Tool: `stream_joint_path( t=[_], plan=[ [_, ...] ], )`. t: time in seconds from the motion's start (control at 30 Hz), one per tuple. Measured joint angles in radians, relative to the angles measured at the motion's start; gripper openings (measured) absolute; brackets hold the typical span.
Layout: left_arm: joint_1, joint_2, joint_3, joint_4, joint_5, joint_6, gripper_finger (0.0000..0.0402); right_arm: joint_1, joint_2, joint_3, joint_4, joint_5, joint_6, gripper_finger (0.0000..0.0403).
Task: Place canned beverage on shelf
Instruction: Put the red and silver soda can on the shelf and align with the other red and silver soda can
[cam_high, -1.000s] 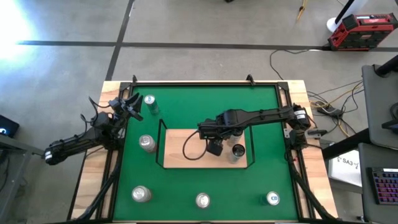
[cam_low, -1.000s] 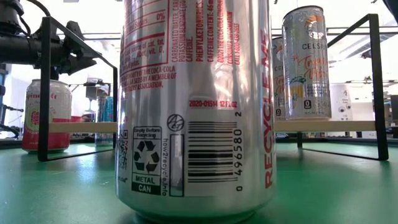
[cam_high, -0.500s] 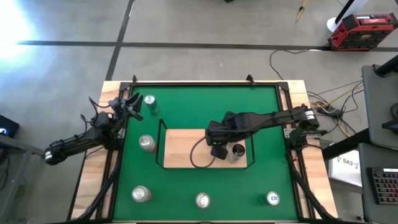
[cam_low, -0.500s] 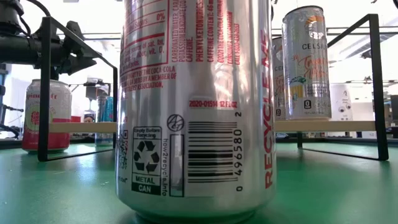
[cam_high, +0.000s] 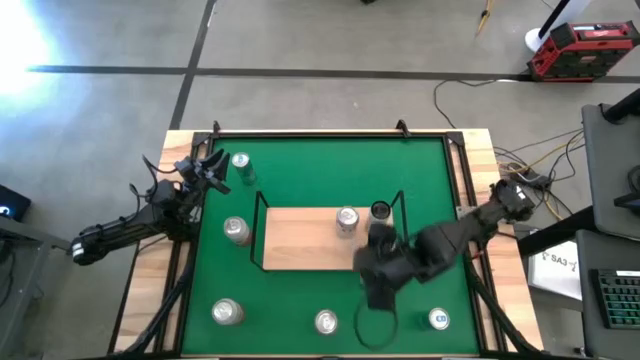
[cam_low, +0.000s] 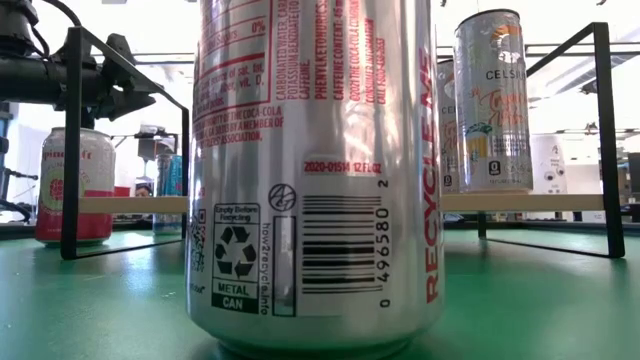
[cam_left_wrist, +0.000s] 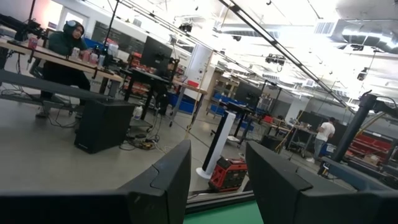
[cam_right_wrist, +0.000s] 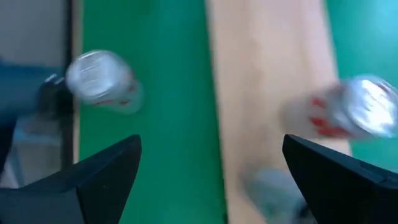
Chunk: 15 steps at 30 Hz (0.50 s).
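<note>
High view: shelf at centre of green felt tabletop, already carrying two upright cans toward its far right corner: silver-topped can and dark-topped can, near each other but apart. Set inside the black wire rail, presumably so neither tips off the edge.

Right gripper over the felt just near of the shelf's near edge, fingers spread wide, nothing between them. Confirmed in right wrist view: right gripper empty, board and two blurred can tops beyond. Judged as placement done for one can, with the open spread suited to reaching for another.

Five loose cans on the felt: two left of the shelf, three along the near edge. Nearest candidates to the right gripper judged to be those on the near edge.

Left gripper parked at the far left of the table, fingers part open, empty; aimed out at the room in its wrist view, so judged idle.

Low view: Coca-Cola can filling the foreground on the felt; Celsius can upright on the raised board behind, to the right. Not matched to either can top seen from above.
</note>
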<state>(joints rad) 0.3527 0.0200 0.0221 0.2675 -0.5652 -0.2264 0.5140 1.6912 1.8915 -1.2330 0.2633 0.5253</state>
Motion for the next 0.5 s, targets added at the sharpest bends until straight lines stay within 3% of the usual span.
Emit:
stream_joint_path(
  t=[0.3,0.5],
  plan=[
    [0.000,0.000,0.000,0.000,0.000,0.000,0.0137,0.174,0.128,0.000,0.225,0.152,-0.343,0.0382],
    [0.000,0.000,0.000,0.000,0.000,0.000,0.0137,0.186,0.197,0.000,0.368,0.172,-0.381,0.0382]
  ],
)
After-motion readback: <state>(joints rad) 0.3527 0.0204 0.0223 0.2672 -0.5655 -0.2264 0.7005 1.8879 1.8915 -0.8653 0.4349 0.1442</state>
